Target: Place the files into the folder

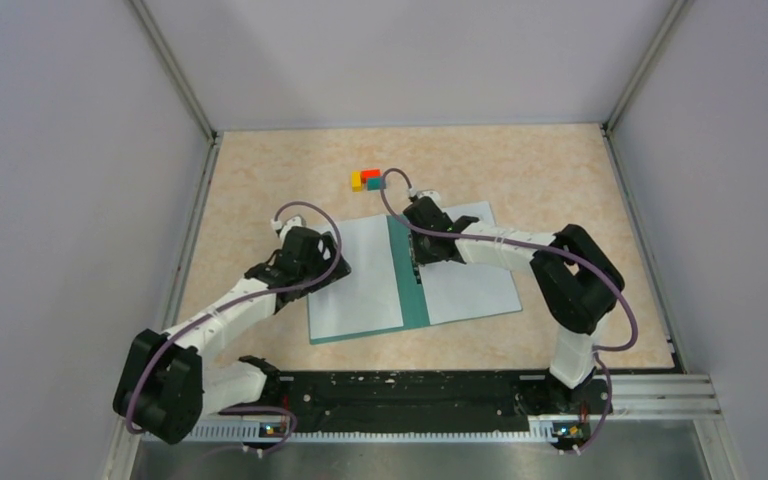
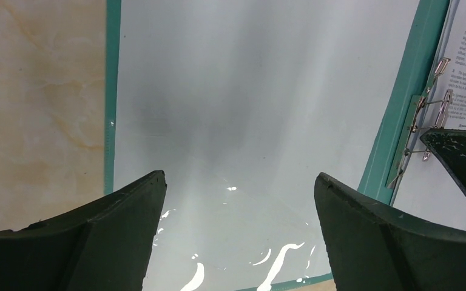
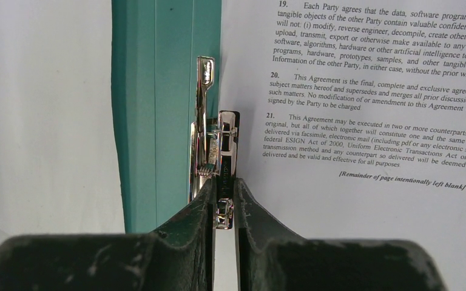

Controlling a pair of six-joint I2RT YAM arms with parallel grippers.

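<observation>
The teal-green folder (image 1: 408, 290) lies open on the table, spine running front to back. A printed sheet of the files (image 3: 364, 91) rests on its right half (image 1: 470, 285). The left half (image 2: 243, 91) shows a glossy pale surface inside the teal border. My right gripper (image 3: 224, 185) is over the spine, shut on the raised lever of the metal clip (image 3: 226, 142). The same clip (image 2: 428, 112) shows at the right of the left wrist view. My left gripper (image 2: 239, 179) hovers open over the left half, nothing between its fingers.
Small yellow (image 1: 356, 180), red (image 1: 370, 174) and teal (image 1: 374, 185) blocks sit just behind the folder. Grey walls close in the table on the left, right and back. A metal rail (image 1: 650, 395) runs along the near edge.
</observation>
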